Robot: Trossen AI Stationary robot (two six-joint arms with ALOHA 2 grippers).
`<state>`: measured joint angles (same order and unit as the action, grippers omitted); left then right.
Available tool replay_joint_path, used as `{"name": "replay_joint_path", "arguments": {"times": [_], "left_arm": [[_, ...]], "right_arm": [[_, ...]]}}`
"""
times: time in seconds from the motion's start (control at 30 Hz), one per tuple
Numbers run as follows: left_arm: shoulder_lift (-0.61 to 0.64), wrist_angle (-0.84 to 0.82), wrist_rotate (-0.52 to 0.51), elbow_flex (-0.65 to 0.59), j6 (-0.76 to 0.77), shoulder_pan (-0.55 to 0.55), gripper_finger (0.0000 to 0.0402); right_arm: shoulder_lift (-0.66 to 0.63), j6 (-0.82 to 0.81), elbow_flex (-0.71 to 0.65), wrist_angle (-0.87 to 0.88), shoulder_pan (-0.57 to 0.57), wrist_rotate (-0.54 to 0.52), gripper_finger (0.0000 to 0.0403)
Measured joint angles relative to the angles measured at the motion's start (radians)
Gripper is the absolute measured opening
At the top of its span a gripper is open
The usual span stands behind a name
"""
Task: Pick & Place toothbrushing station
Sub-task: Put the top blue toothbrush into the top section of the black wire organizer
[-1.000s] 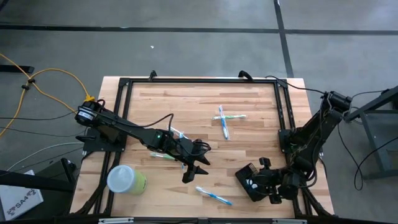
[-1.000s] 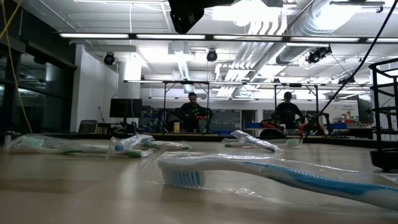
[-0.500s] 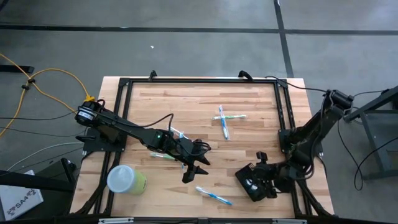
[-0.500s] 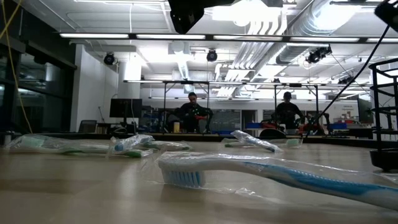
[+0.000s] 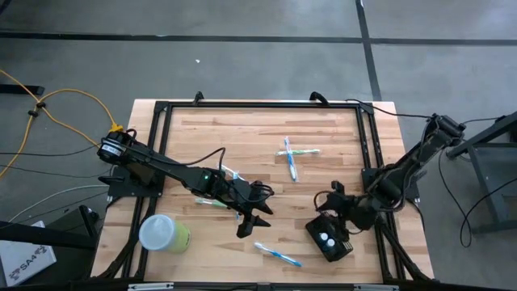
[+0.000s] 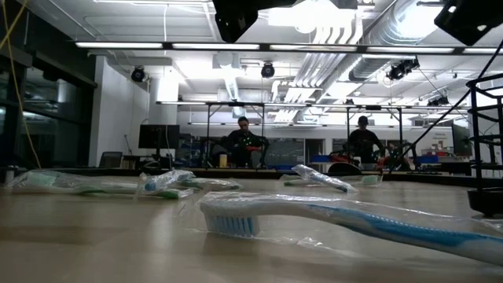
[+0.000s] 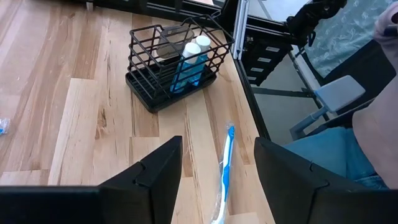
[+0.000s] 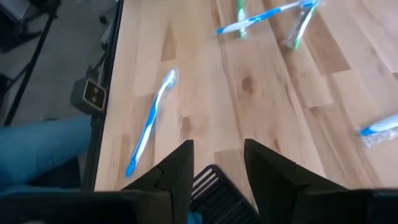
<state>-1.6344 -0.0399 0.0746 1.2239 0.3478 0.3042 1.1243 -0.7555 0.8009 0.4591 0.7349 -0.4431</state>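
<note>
The toothbrushing station (image 5: 329, 239) stands at the counter's (image 5: 242, 137) near right edge, the right hand (image 5: 339, 212) spread and empty above it; a careless regrasp could nudge it off, while the left hand (image 5: 252, 220) hovers spread mid-counter.

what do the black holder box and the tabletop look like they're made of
Holder box: thin black wire, likely coated metal, matte; open grid walls show two bottles inside. Tabletop: light wood planks, smooth, probably sealed; visible grain and board seams.
</note>
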Motion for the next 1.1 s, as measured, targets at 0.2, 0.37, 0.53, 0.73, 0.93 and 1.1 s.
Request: {"name": "replay_joint_path", "arguments": {"times": [0.2, 0.37, 0.53, 0.73, 0.93, 1.1], "left_arm": [[0.000, 0.000, 0.000, 0.000, 0.023, -0.001, 0.0195], [0.009, -0.042, 0.008, -0.001, -0.011, -0.017, 0.0195], [0.058, -0.093, 0.009, -0.001, -0.072, -0.051, 0.0195], [0.096, -0.183, 0.008, -0.001, -0.112, -0.111, 0.0195], [0.097, -0.253, 0.007, -0.001, -0.140, -0.175, 0.0195], [0.129, -0.285, 0.035, -0.001, -0.202, -0.219, 0.0195]], "right_arm": [[-0.033, 0.057, 0.000, 0.000, -0.031, 0.001, 0.0133], [-0.033, 0.071, 0.000, 0.011, -0.089, 0.007, 0.0133], [-0.033, 0.071, 0.000, 0.073, -0.212, 0.074, 0.0133], [-0.033, 0.123, 0.000, 0.089, -0.357, 0.130, 0.0133], [-0.033, 0.150, 0.000, 0.083, -0.526, 0.217, 0.0133], [-0.033, 0.151, 0.000, 0.073, -0.647, 0.247, 0.0133]]}}
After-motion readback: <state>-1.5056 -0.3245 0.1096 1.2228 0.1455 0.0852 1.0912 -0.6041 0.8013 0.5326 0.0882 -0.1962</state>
